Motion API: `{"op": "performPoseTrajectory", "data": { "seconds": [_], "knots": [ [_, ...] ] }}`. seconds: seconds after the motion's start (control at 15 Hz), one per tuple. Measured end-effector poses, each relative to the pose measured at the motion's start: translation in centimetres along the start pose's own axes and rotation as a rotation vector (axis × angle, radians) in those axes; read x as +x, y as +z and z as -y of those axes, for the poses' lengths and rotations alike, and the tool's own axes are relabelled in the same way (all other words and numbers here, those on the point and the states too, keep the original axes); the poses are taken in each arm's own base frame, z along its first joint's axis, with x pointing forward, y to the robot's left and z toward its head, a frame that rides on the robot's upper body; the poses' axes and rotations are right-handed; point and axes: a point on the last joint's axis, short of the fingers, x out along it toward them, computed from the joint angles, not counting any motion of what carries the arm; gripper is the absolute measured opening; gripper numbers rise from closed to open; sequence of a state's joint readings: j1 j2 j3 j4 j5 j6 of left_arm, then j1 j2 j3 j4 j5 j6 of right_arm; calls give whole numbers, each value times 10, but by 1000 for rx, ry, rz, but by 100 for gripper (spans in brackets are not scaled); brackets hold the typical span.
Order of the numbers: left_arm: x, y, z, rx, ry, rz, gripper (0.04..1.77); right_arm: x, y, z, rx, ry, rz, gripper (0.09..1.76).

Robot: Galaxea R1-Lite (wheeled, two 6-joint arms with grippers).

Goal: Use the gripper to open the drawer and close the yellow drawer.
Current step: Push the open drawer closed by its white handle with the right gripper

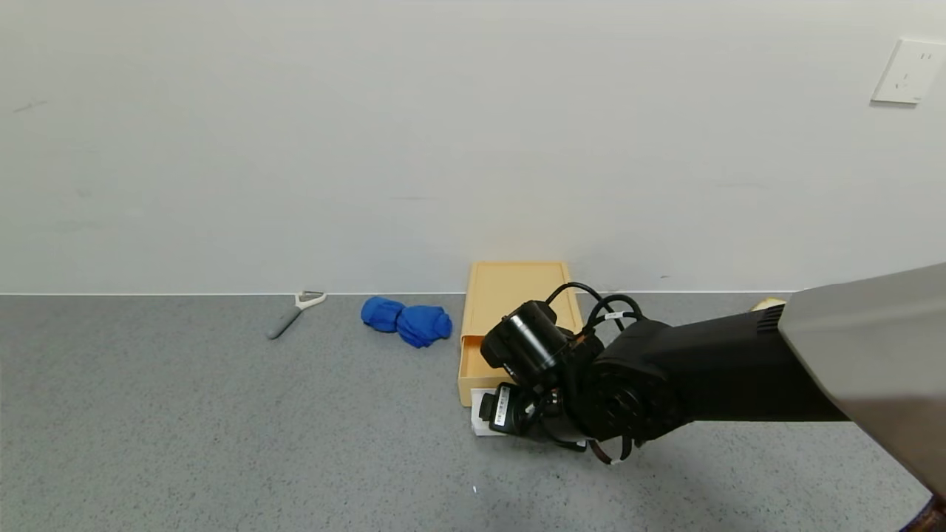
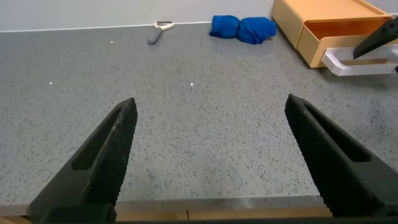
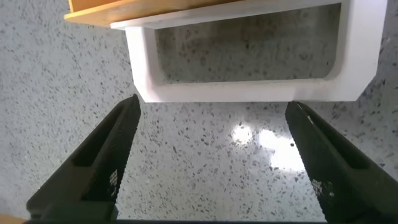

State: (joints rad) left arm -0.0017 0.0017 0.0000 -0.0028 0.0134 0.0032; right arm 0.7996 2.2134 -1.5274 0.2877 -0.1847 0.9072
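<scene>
Head view, drawer (image 1: 473, 367) (handle (image 1: 479, 420) nearest) lengthwise toward wall (image 1: 369, 148)

wall (image 1: 369, 133): plain white | outlet (image 1: 907, 71): apparently | counter (image 1: 185, 428): grey speckled

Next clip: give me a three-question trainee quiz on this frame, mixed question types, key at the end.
1. True or false: the pale yellow plastic drawer is pulled partly out of its flat yellow box.
2. Which is nearest the white loop handle? A: black right gripper; B: crumpled blue cloth; C: grey-handled peeler.
3. Fill in: the black left gripper, hovering over bare grey speckled counter, has its fingers ____.

Key: 1 true; 2 A; 3 open.
</scene>
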Motion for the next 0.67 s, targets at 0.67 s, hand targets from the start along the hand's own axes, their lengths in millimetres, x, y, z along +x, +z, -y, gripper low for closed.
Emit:
{"op": "performPoseTrajectory", "data": {
  "seconds": [0.67],
  "knots": [
    [0, 0, 0, 0, 0, 0, 172, 14, 21, 0, -27, 0, 41, 171]
  ]
}}
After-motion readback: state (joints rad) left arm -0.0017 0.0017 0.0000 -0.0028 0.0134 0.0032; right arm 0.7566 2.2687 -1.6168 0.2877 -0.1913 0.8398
